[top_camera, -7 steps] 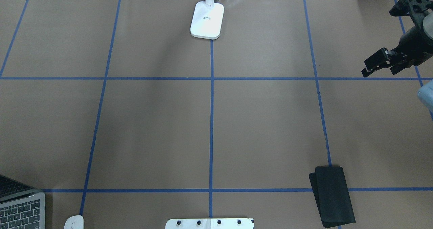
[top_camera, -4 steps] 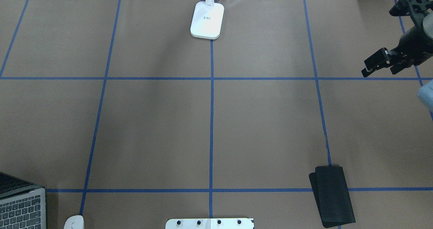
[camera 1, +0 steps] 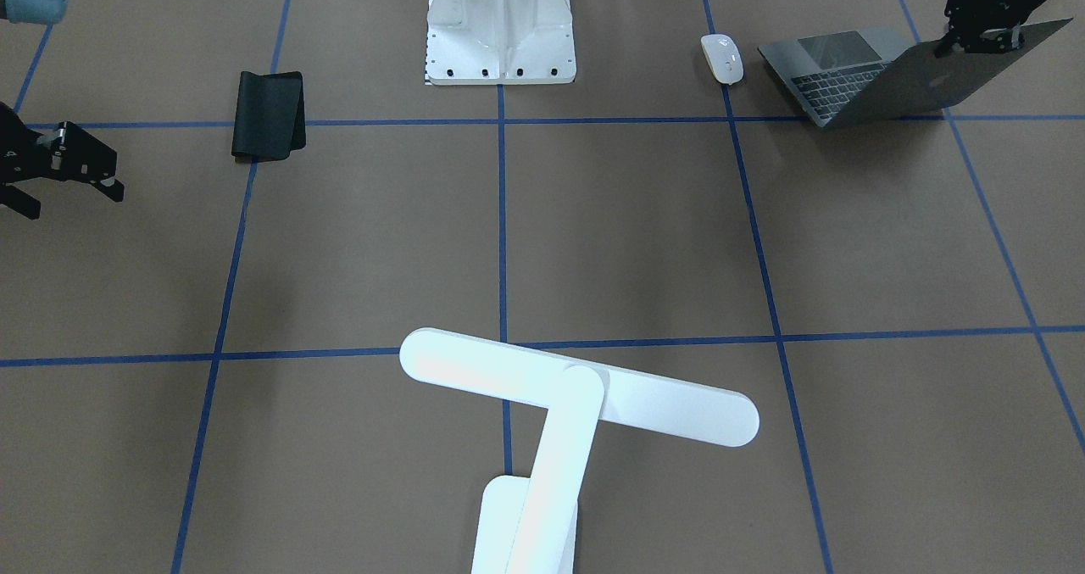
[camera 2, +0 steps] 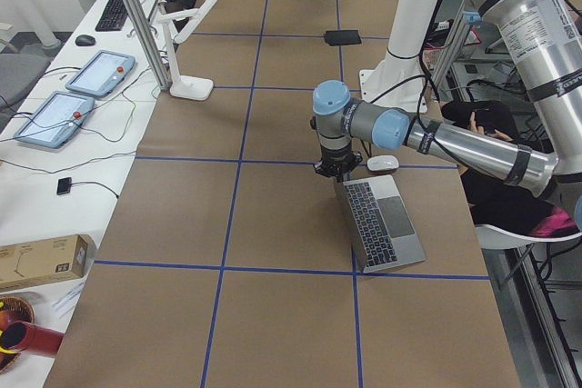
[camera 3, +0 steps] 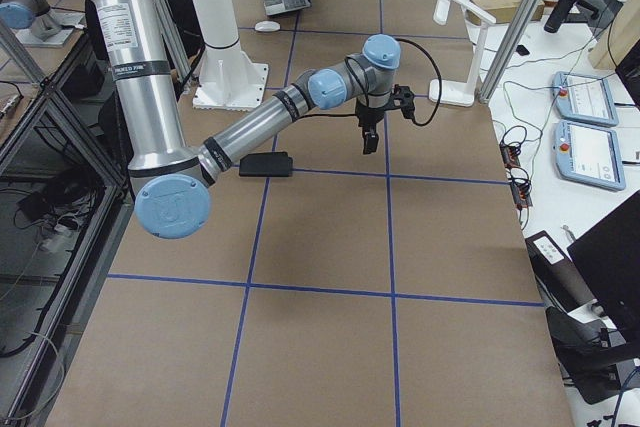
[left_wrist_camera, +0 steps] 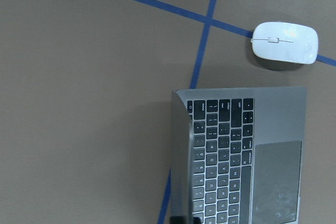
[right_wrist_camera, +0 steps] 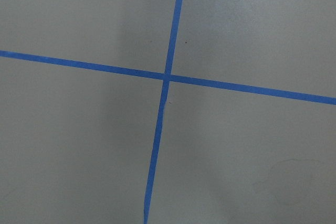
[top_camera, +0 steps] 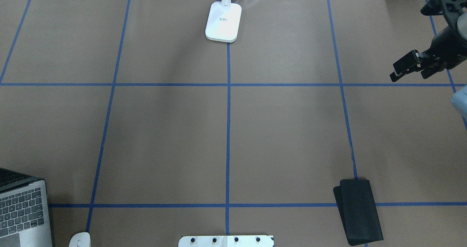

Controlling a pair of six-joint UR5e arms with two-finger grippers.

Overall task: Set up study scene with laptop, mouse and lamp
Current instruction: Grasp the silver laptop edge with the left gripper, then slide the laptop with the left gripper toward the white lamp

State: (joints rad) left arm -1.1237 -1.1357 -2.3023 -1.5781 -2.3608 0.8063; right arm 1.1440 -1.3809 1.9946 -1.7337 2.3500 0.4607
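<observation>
My left tool (camera 1: 975, 42) grasps the laptop (camera 1: 835, 69) lid, near-left worktop (top_camera: 164, 130) corner | right tool (top_camera: 409, 73) released, far right | mouse (camera 1: 722, 57) beside laptop, lamp (camera 1: 576, 392) far centre, unplaced | setup looks barely begun

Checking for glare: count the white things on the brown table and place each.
3. The lamp at the far edge, centre; pedestal at the robot's edge, centre; mouse beside the laptop on the robot's left. None seems hidden.
</observation>
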